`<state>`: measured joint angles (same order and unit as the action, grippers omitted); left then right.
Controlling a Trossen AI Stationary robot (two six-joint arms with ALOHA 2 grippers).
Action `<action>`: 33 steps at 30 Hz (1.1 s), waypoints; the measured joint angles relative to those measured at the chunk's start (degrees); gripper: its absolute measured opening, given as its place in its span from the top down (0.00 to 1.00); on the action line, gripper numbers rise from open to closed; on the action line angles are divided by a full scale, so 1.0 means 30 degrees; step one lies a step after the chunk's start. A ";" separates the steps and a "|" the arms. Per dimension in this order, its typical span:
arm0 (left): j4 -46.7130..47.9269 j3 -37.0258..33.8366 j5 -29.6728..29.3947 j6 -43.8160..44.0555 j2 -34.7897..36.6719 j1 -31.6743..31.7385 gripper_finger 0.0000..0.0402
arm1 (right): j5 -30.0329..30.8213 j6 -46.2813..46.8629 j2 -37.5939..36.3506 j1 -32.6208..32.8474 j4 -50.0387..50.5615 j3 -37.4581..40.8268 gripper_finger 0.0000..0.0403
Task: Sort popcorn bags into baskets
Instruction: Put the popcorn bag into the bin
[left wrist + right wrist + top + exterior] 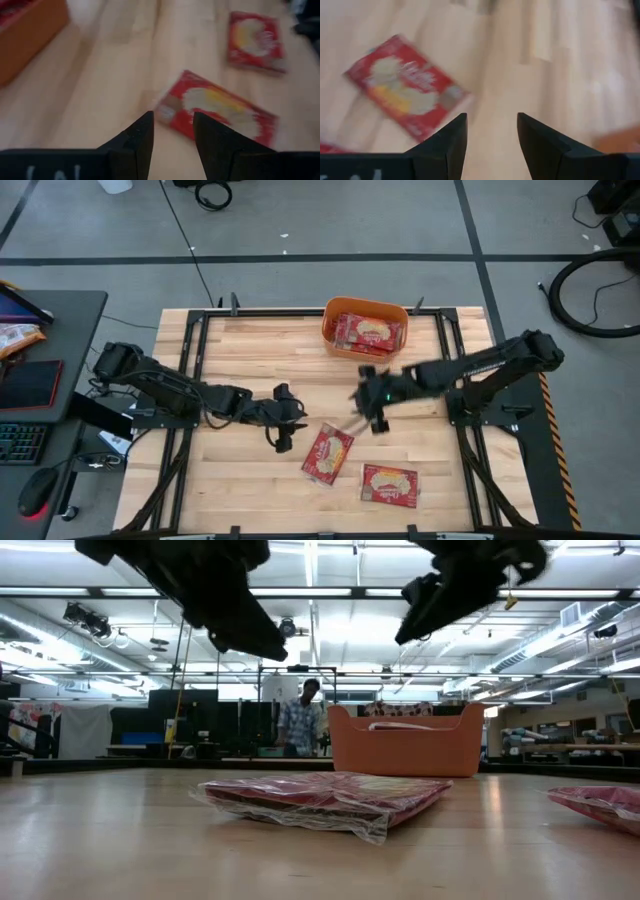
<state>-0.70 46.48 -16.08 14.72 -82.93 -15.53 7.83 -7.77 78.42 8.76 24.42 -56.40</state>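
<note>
Two red popcorn bags lie flat on the wooden table, one (328, 452) near the middle and one (389, 485) nearer the front edge. The orange basket (365, 328) stands at the far edge with more red bags (368, 332) inside. My left gripper (283, 438) hovers open just left of the middle bag (215, 107), above the table. My right gripper (362, 412) hovers open a little to the far right of that same bag (405, 95). In the low view both grippers hang well above the bag (330, 798).
Black frame rails (190, 370) run along the table's left and right sides. A desk with a keyboard and a mouse (35, 490) stands off the table's left. A person (303, 720) stands in the room behind the basket (405, 745).
</note>
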 joint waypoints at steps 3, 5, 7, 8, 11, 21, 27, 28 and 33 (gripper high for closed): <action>-0.1269 0.0007 -0.1131 -0.0608 -0.1424 -0.0088 0.65 | 0.0064 -0.0277 0.0683 0.1552 -0.1185 0.0629 0.56; -0.2257 0.0000 -0.1007 -0.0722 -0.2482 -0.0083 0.65 | 0.0567 -0.0273 0.1407 0.2448 -0.1759 0.0719 0.56; -0.2749 0.0000 -0.0485 -0.0755 -0.3269 -0.0080 0.65 | 0.1531 -0.0149 0.2388 0.3270 -0.2039 0.0735 0.56; -0.2933 0.0000 -0.0011 -0.0689 -0.3605 -0.0080 0.65 | 0.1951 -0.0062 0.2922 0.3664 -0.2150 0.0735 0.56; -0.2904 -0.0006 0.1393 -0.0044 -0.4462 -0.0080 0.65 | 0.2675 0.0034 0.4363 0.4591 -0.2456 0.0594 0.56; -0.5895 0.0057 0.2957 0.0896 -0.6541 -0.0190 0.65 | 0.3024 -0.0393 0.7888 0.5935 -0.3598 -0.0823 0.56; -0.5634 0.0007 0.2833 0.1201 -0.7494 -0.0284 0.65 | 0.3802 -0.1328 0.9484 0.6370 -0.4132 -0.1305 0.55; -0.5585 0.0007 0.2812 0.1396 -0.7716 -0.0277 0.65 | 0.3997 -0.1560 0.9540 0.6453 -0.4058 -0.1312 0.55; -0.5870 0.0056 0.2351 0.2226 -0.8592 -0.0379 0.65 | 0.4655 -0.2458 0.9569 0.7098 -0.4266 -0.1421 0.55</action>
<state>-18.31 46.65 -9.02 21.40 -108.70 -16.67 21.79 -15.14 107.13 30.05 11.63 -60.66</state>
